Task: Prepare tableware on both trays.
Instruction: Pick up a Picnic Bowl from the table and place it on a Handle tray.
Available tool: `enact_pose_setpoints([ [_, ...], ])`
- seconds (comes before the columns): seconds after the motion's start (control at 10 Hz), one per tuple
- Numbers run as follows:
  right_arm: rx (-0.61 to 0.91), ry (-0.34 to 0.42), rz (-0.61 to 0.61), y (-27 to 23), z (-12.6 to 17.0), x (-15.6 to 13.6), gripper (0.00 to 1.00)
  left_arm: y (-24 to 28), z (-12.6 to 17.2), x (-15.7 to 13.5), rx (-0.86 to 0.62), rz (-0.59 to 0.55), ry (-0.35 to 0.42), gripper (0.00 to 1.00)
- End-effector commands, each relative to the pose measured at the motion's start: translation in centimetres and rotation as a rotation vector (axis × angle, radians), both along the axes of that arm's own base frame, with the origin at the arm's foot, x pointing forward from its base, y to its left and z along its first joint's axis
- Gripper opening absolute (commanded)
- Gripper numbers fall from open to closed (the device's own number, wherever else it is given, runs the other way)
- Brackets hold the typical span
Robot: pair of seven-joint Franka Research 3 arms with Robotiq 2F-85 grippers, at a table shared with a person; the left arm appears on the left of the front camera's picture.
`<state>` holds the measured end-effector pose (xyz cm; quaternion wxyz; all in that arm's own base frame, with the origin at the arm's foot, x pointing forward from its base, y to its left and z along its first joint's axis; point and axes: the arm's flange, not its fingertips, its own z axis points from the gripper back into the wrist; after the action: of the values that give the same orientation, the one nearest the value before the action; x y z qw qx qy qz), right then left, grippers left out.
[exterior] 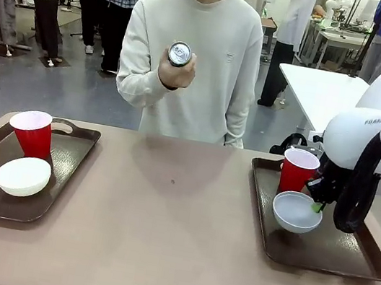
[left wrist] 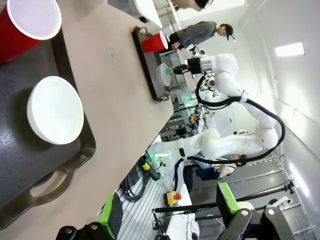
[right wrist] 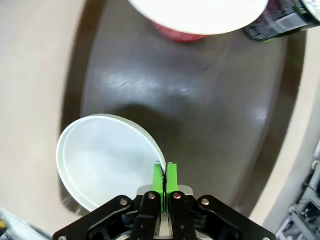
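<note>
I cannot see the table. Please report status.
Right gripper shut on grey-blue bowl rim, over right tray. Left gripper open, empty. Person's hand holds can.

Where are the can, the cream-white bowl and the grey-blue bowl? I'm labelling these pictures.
can point(exterior: 180, 54), front view: its silver top, in the person's raised hand.
cream-white bowl point(exterior: 22, 176), front view: its inside, on the left tray.
grey-blue bowl point(right wrist: 102, 157), right wrist view: its inside, rim pinched by the right gripper.

At the right edge of the front view I can make out partial grey lettering, "FRAN", on the white shell of the right arm point(exterior: 368, 132). In the upper right of the right wrist view, a black can point(right wrist: 280, 22) carries pale print too blurred for me to read.
</note>
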<state>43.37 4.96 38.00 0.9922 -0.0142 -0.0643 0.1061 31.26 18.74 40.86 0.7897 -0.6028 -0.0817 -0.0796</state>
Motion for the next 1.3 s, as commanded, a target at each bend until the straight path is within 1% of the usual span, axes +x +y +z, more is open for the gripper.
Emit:
enact_pose_setpoints([
  [0.0,-0.058,0.006,-0.057,0.0,-1.8,3.1,0.03,0.2,0.0,-0.2,-0.006,-0.012,-0.023,1.00],
  [0.1,-0.049,0.024,-0.036,0.1,-2.5,3.6,0.03,0.2,0.0,-0.2,-0.006,-0.012,-0.023,1.00],
  [0.2,-0.048,0.034,-0.012,0.1,-2.8,3.9,0.63,0.2,0.0,-0.2,-0.006,-0.012,-0.023,1.00],
  [0.3,-0.037,0.031,-0.001,0.0,-2.5,3.7,0.63,0.2,0.0,-0.2,-0.006,-0.012,-0.023,1.00],
  [0.4,-0.008,0.023,-0.024,-0.2,-1.7,3.1,1.00,0.2,0.0,-0.2,-0.006,-0.012,-0.023,1.00],
  [0.5,0.048,0.006,-0.076,-0.4,0.3,1.4,0.66,0.2,0.0,-0.2,-0.006,-0.012,-0.023,1.00],
  [0.6,0.084,-0.041,-0.054,-0.7,3.0,-1.0,1.00,0.2,0.0,-0.2,-0.006,-0.012,-0.023,1.00],
  [0.7,0.106,-0.062,-0.049,-0.8,5.1,-3.0,0.86,0.2,0.0,-0.2,-0.006,-0.012,-0.023,1.00],
  [0.8,0.145,-0.057,-0.029,-0.9,6.8,-5.0,1.00,0.2,0.0,-0.2,-0.006,-0.012,-0.023,1.00],
  [0.9,0.168,-0.047,-0.001,-0.8,8.2,-7.0,1.00,0.2,0.0,-0.2,-0.006,-0.012,-0.023,1.00],
  [1.0,0.202,-0.017,0.014,-0.8,9.3,-8.8,1.00,0.2,0.0,-0.2,-0.006,-0.012,-0.023,1.00],
  [1.1,0.211,0.024,0.024,-0.9,9.9,-10.6,0.87,0.2,0.0,-0.2,-0.006,-0.012,-0.023,1.00],
  [1.2,0.204,0.022,0.029,-0.9,10.2,-11.4,0.97,0.2,0.0,-0.2,-0.006,-0.012,-0.023,1.00],
])
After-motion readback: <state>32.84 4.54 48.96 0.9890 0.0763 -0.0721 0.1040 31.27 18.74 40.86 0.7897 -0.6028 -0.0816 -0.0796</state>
